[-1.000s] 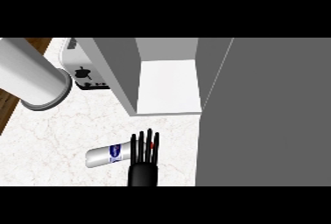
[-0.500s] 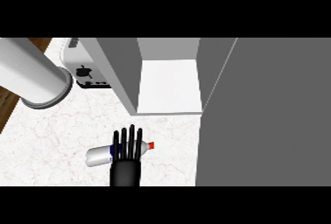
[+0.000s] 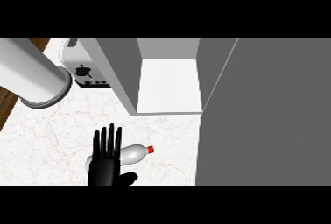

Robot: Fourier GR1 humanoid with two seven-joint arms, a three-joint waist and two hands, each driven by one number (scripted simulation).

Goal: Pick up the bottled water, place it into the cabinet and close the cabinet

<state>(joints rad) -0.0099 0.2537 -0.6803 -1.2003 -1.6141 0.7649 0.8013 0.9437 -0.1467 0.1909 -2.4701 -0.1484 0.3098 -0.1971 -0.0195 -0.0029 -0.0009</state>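
Your left hand (image 3: 107, 164), fingers straight and holding nothing, sits over the bottled water (image 3: 132, 154), which lies on the counter (image 3: 51, 135), long axis crosswise beneath the palm, red cap rightward toward the cabinet (image 3: 168, 87).

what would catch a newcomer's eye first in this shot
Probably the black left hand, low in the view, fingers straight, lying over the bottled water, which lies on its side on the marble counter with its red cap toward the cabinet. Next, the open cabinet above it, white inside.
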